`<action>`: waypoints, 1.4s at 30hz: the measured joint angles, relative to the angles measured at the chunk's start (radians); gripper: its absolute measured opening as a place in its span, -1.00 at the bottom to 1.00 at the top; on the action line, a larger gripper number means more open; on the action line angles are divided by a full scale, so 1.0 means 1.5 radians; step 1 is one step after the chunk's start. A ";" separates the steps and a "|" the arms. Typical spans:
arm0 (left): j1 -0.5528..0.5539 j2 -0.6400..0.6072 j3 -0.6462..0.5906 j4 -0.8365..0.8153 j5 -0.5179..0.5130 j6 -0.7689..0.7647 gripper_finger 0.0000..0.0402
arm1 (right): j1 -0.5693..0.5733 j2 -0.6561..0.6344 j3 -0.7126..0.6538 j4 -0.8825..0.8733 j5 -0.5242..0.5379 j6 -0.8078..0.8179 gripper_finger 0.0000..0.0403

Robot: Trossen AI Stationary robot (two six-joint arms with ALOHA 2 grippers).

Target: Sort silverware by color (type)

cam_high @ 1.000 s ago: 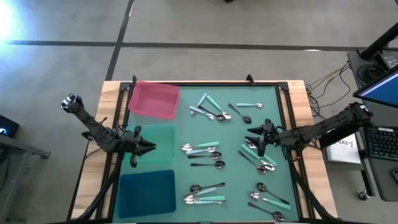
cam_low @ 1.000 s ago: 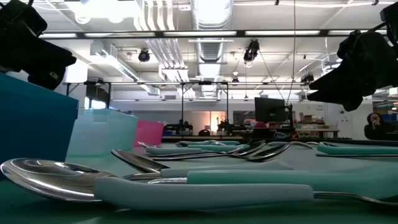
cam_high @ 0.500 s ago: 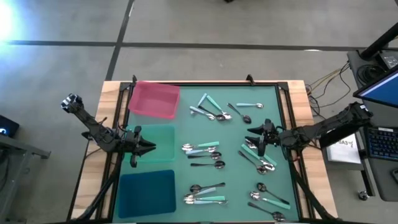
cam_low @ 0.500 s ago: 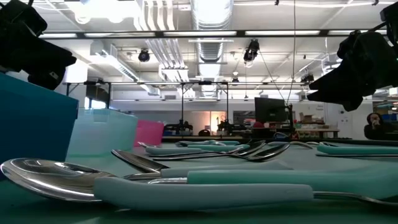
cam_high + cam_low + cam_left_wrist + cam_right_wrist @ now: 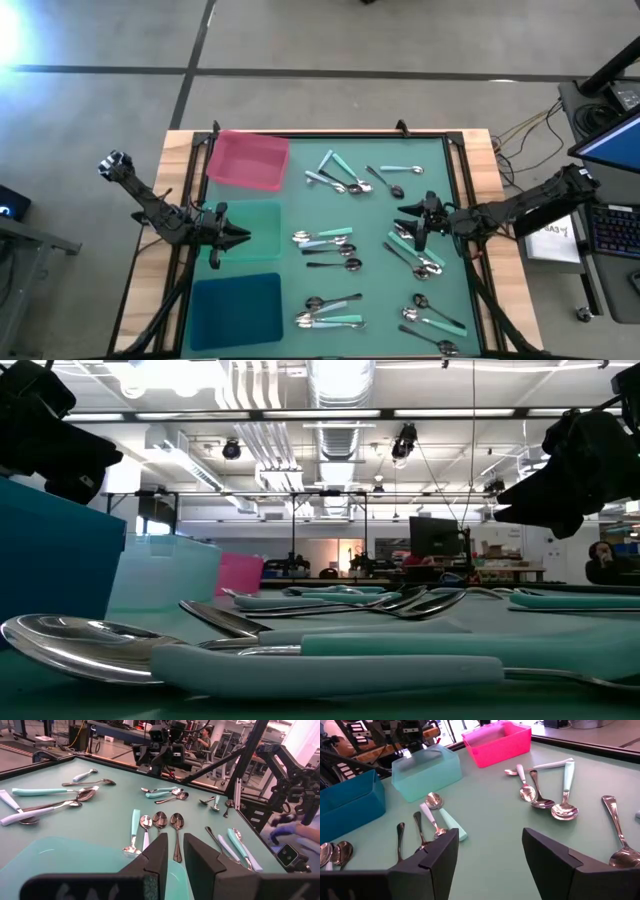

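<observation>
The silverware lies in loose groups on the green mat: teal-handled and all-silver spoons at the far side, in the middle, at the right and near the front edge. One teal-handled spoon lies right before the low camera. My left gripper hovers over the light green tray, its fingers a narrow gap apart with nothing between them. My right gripper hangs half open above the mat's right part, over bare mat, touching nothing.
A pink tray stands at the far left of the mat and a blue tray at the near left, with the light green one between them. A dark frame borders the mat. Bare mat lies between the spoon groups.
</observation>
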 joint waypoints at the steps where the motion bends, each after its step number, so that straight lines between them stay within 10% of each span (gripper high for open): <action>1: 0.000 0.000 0.000 0.000 0.000 0.000 -0.78 | 0.000 0.000 0.000 0.000 0.000 0.000 0.04; 42: 0.000 0.000 0.000 0.000 0.000 0.000 -0.78 | 0.000 0.000 0.000 0.000 0.014 -0.004 0.04</action>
